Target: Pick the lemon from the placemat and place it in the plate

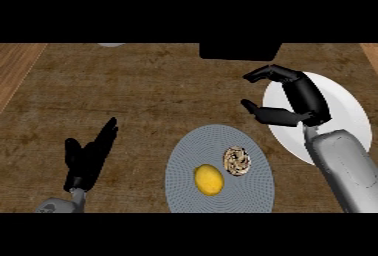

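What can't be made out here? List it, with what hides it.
- Plate, head view: its middle and lower edge are covered by the right hand and forearm.
- Black object at the counter's far edge: cut off by the view's top, so unidentifiable.
- Pale object, top left: only a sliver shows.
- Brown patterned item beside the lemon on the placemat: too small to identify.

A yellow lemon [209, 180] lies on the grey, finely ribbed placemat [184, 165] (plate [351, 112] white) beside a seemingly brown-speckled object [237, 161].

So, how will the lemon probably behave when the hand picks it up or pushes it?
The lemon looks rounded and smooth, so it would probably roll if nudged across the flat placemat. It seems stiff, not floppy. Its small size suggests it is light for the right hand.
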{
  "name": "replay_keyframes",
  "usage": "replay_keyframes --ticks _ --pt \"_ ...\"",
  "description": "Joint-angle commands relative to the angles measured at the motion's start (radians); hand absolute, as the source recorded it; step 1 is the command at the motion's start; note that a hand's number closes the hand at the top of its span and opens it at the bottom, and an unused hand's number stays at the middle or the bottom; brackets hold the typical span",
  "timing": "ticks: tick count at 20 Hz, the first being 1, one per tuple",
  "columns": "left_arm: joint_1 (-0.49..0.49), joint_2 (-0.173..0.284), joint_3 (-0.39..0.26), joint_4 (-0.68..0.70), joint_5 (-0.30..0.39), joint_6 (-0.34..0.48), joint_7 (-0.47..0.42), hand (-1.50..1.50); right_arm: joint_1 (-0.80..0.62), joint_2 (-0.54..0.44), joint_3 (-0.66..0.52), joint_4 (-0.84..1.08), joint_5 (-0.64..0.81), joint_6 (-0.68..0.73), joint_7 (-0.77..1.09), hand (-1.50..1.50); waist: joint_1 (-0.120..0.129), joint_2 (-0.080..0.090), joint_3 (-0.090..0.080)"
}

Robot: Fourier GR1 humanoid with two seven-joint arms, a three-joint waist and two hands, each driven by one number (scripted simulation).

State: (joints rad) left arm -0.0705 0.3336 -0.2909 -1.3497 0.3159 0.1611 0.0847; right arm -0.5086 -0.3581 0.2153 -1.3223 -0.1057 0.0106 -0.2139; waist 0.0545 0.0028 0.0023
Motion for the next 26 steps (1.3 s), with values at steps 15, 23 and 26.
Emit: replay_keyframes --ticks 15,23,26 --pt "0.099 -0.045 0.034 -0.055 -0.003 0.031 0.060 0.00 -0.137 -0.161 0.161 0.008 0.183 0.379 -0.006 -1.50 -0.055 -0.011 -0.004" --pt "0.048 -0.063 0.062 -0.056 -0.004 0.018 0.102 0.00 -0.112 -0.121 0.243 -0.204 0.287 0.428 0.255 -1.50 -0.059 -0.006 -0.003" --pt "0.051 -0.103 0.042 -0.061 -0.046 0.051 0.103 0.00 -0.041 -0.080 0.265 -0.297 0.338 0.422 0.331 -1.50 -0.058 -0.006 -0.003"
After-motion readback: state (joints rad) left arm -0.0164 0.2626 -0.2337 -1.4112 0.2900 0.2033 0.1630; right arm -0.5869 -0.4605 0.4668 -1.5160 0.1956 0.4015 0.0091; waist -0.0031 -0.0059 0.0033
